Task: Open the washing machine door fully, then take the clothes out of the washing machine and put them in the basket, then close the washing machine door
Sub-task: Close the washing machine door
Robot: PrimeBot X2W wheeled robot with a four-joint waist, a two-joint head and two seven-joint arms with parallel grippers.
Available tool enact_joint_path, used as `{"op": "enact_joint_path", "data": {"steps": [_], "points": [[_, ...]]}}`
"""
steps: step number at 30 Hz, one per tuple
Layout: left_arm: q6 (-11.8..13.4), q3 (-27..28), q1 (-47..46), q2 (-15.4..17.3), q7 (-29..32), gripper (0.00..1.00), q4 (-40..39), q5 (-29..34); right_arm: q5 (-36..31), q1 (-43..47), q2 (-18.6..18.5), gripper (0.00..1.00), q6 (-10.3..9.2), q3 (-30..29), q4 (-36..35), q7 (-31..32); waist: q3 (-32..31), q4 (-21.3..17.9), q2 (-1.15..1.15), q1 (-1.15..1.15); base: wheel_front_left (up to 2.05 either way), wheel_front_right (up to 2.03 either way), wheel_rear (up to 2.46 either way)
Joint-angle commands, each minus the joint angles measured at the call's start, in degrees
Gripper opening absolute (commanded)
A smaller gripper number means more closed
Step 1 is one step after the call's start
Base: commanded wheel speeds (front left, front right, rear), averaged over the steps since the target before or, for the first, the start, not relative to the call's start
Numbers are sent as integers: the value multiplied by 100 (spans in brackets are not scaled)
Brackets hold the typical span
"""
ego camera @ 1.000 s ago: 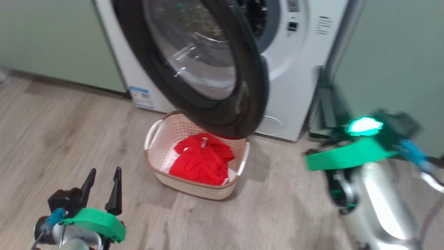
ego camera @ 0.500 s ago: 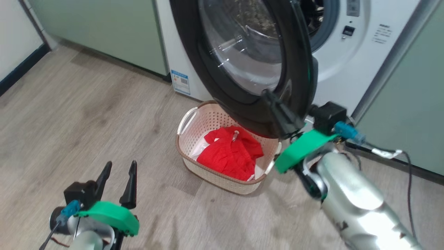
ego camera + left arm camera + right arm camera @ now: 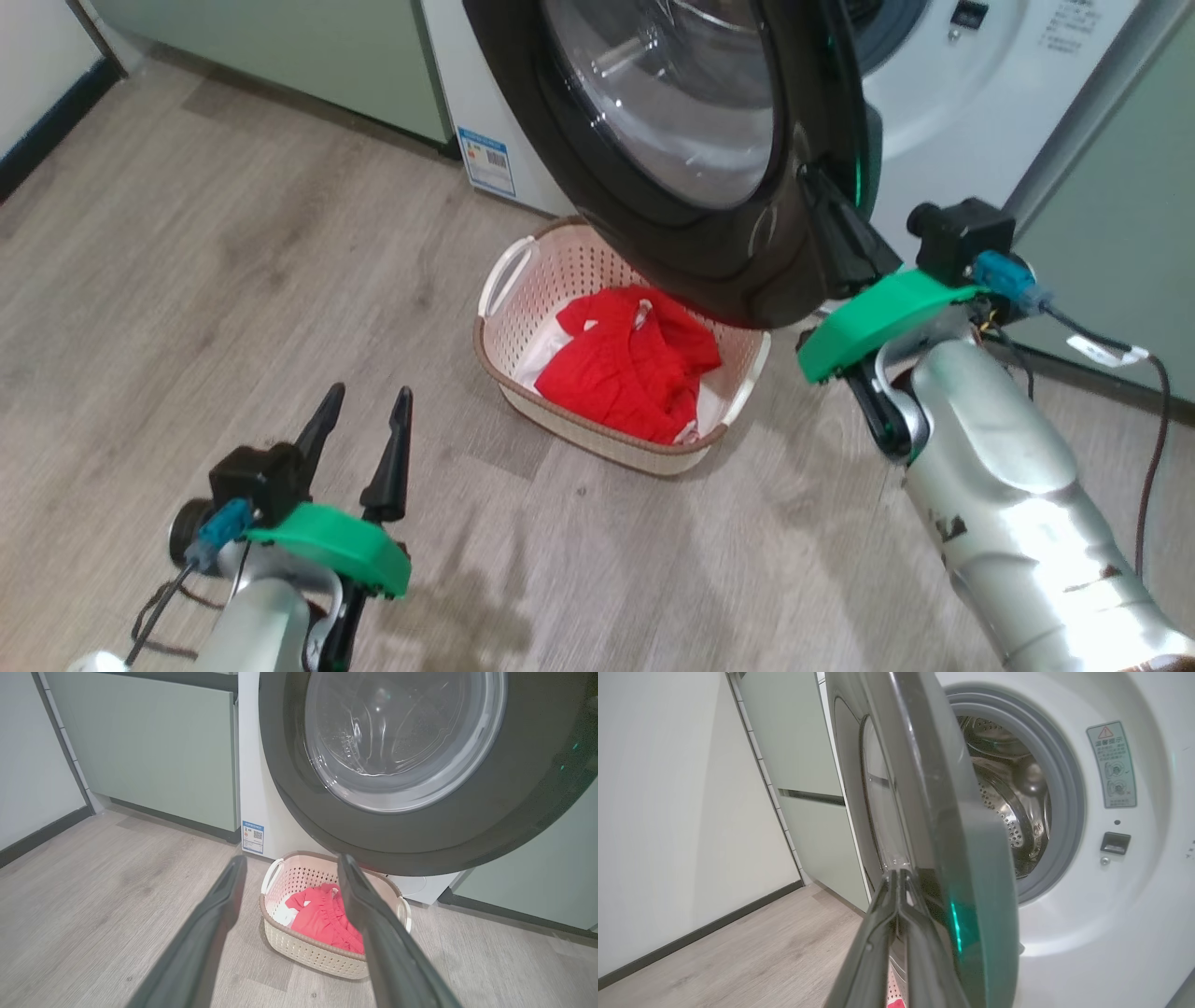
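Observation:
The washing machine door (image 3: 719, 261) stands open, its black rim hanging over the basket's far end. My right gripper (image 3: 810, 177) is shut, with its tips touching the door's rim near the free edge; in the right wrist view the gripper (image 3: 899, 873) lies against the door (image 3: 966, 849) beside the steel drum (image 3: 1017, 802). The red clothes (image 3: 635, 369) lie in the cream basket (image 3: 597, 439) on the floor before the white washing machine (image 3: 943, 103). My left gripper (image 3: 370, 392) is open and empty at the lower left, and its wrist view looks between the gripper (image 3: 292, 858) at the basket (image 3: 308, 952).
Pale green cabinets (image 3: 308, 56) flank the machine on the left, and another panel (image 3: 1120, 187) on the right. A white wall with dark skirting (image 3: 47, 121) closes the far left. A cable (image 3: 1153, 420) hangs by my right forearm. Wood floor (image 3: 233, 261) lies left of the basket.
The camera has shifted. My right arm came in from the right, and its gripper reached the door's lower rim, ending lower than before. The left gripper stays open.

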Motion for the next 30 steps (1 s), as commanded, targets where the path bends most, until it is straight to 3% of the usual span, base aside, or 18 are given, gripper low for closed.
{"op": "enact_joint_path", "data": {"steps": [1, 14, 23, 30], "points": [[-34, 137, -324, 78, -52, 100, -199, 71, -42, -297, 112, 0, 35, -33, -110, -32, 103, -28, 0, 0, 0, 0, 0], [-34, -103, -710, -24, -52, 100, -266, -12, -220, -1561, 33, 0, 35, -905, 578, -32, 905, -6, 0, 0, 0, 0, 0], [-34, -327, -1032, -118, -52, 100, -209, -106, -529, -2655, -324, 0, 35, -1211, 1191, -32, 1328, 202, 0, 0, 0, 0, 0], [-34, -388, -1158, -172, -52, 100, -207, -182, -705, -3292, -572, 0, 35, -1781, 1568, -32, 1554, 303, 0, 0, 0, 0, 0]]}}
